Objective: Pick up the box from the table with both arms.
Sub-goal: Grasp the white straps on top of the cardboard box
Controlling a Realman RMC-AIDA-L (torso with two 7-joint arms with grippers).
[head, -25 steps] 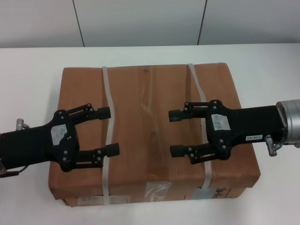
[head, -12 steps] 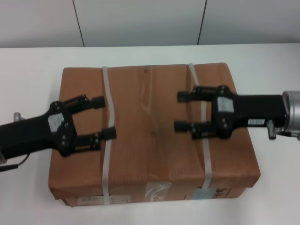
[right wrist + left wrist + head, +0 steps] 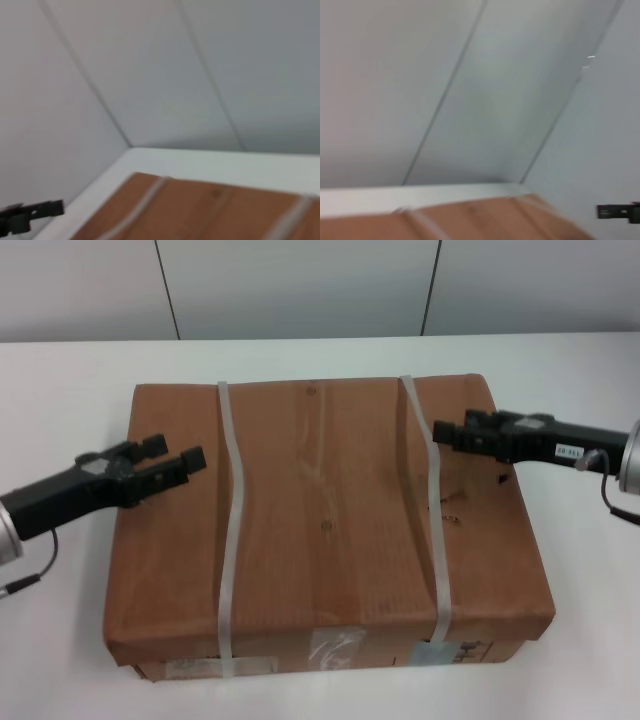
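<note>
The brown cardboard box (image 3: 330, 530) lies flat on the white table (image 3: 60, 370), with two whitish straps (image 3: 231, 540) across it and tape and labels on its near side. My left gripper (image 3: 172, 452) is open and empty, turned on edge over the box's left edge. My right gripper (image 3: 440, 432) is turned on edge over the box's right part, just right of the right strap. The box also shows in the left wrist view (image 3: 470, 220) and the right wrist view (image 3: 210, 210). Each wrist view shows the other arm's gripper far off: the right one (image 3: 602, 211) and the left one (image 3: 55, 206).
A pale panelled wall (image 3: 300, 285) with dark seams stands behind the table's far edge. Bare white tabletop lies to the left, right and behind the box. A thin cable (image 3: 40, 565) hangs from my left wrist.
Both grippers have drawn apart from over the box's middle toward its left and right sides. Both have rolled from lying flat to standing on edge.
</note>
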